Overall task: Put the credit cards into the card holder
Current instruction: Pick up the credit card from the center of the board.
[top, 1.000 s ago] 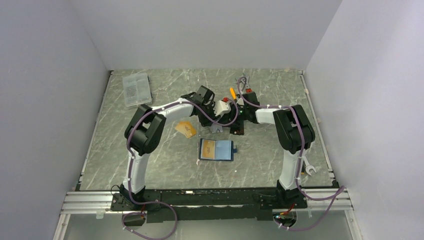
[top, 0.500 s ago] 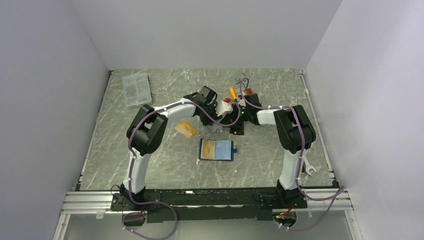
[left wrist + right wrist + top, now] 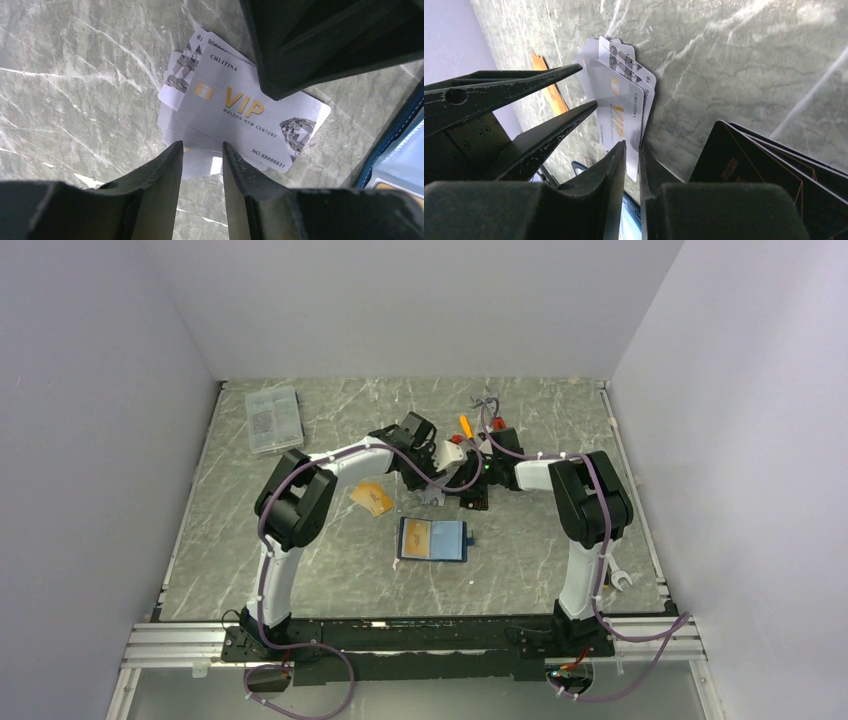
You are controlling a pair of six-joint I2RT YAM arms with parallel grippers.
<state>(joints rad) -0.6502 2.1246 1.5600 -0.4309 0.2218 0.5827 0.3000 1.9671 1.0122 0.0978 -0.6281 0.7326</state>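
Credit cards, thin silvery-white ones marked VIP (image 3: 244, 107), lie in a loose fanned stack on the grey marbled bench (image 3: 300, 560), just far of the card holder, a small dark navy-blue folding wallet (image 3: 452, 538) that lies open near the middle. One orange-gold card (image 3: 418, 537) already sits in the wallet's left half, so I judge the task begun but far from finished. Outside the wallet are the silvery stack, a few loose orange-gold cards (image 3: 372, 498) on the bench to the left, and a few black cards with gold lines (image 3: 749, 170) just right of the stack.

Both arms meet over the silvery stack. The left pincer (image 3: 202, 146) has its jaws apart, its tips at the stack's edge, with no card visibly clamped; it looks released and may be steadying the pile. The right pincer (image 3: 633, 145) has its jaws almost together at the edge of the top silvery card; whether it truly grasps that card I cannot tell.

The step in hand seems to be lifting one silvery card. Carrying it to the wallet and fetching the other cards are not yet done.
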